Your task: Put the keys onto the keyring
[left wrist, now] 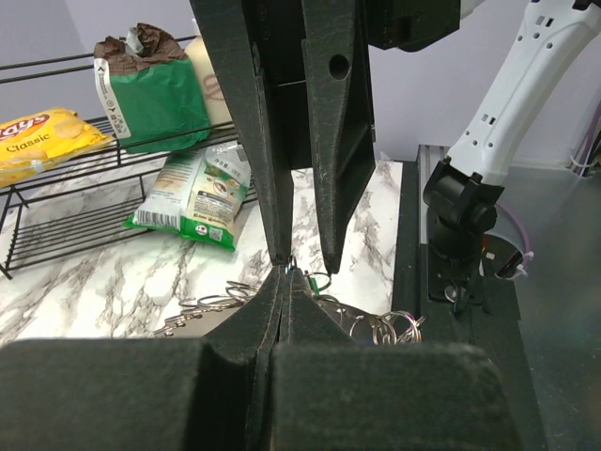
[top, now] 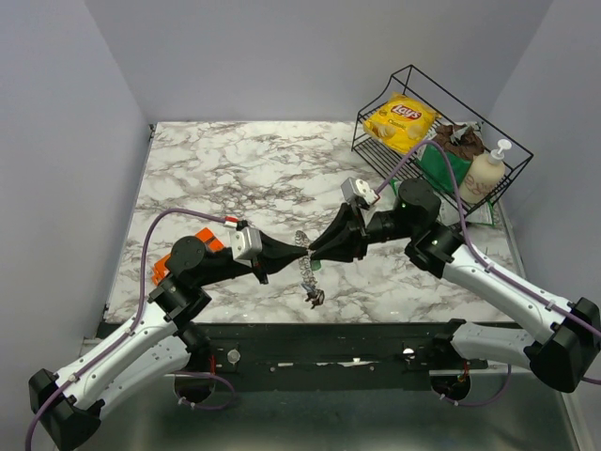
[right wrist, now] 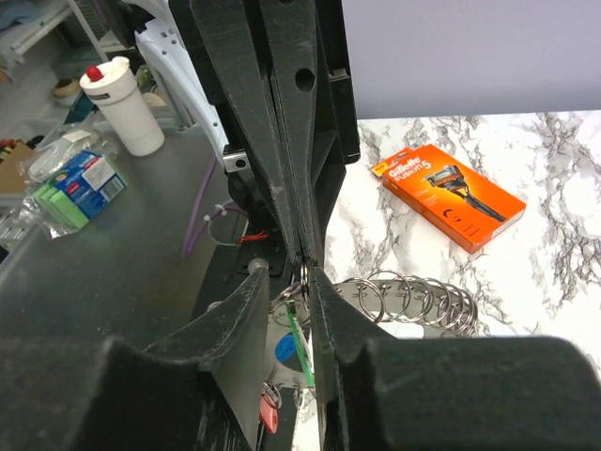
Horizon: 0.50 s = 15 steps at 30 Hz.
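Keyring [top: 306, 271] runs crosswise beneath both fingertips: left hand [left wrist: 285, 278] pinched shut on it, right hand [right wrist: 292, 282] opposite, fingers narrowly apart around green key [right wrist: 300, 340], grip unclear.

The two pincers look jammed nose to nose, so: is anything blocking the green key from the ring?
Nothing visible. The green key hangs between the right pincer's fingers, right by the keyring loop the left pincer pinches.

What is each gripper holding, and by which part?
The left gripper pinches the keyring by one small ring. The right gripper, open, straddles the green key without gripping it.
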Motion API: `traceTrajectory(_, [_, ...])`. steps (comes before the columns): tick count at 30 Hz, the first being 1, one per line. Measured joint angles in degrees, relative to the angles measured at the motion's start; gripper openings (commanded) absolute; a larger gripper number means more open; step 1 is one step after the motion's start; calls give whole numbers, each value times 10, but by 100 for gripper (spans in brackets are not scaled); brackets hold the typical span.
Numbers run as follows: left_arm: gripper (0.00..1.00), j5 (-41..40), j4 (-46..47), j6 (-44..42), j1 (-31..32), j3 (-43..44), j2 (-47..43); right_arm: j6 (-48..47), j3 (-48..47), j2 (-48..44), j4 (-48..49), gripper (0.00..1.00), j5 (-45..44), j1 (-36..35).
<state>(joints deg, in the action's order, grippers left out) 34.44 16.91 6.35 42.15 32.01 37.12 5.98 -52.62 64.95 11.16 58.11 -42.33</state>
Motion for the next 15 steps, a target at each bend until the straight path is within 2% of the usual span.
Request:
traceTrajectory(4, [0,1,0,2,0,0,0,-1,6,0,1,46,0,0])
traceTrajectory(8, [0,1,0,2,0,1,-1,-4,11,0,0,45,0,0])
traceTrajectory(9, [0,1,0,2,0,1,-1,-5,12,0,-1,42,0,-1])
traceTrajectory(10, [0,1,1,2,0,1,-1,-5,13,0,-1,32,0,-1])
traceTrajectory(12, [0,1,2,2,0,2,-1,-7,14,0,0,22,-1,-1])
traceTrajectory(13, [0,2,2,3,0,2,-1,-7,14,0,0,12,-3,-1])
traceTrajectory(15, [0,3,2,3,1,2,-1,-8,14,0,0,5,-4,0])
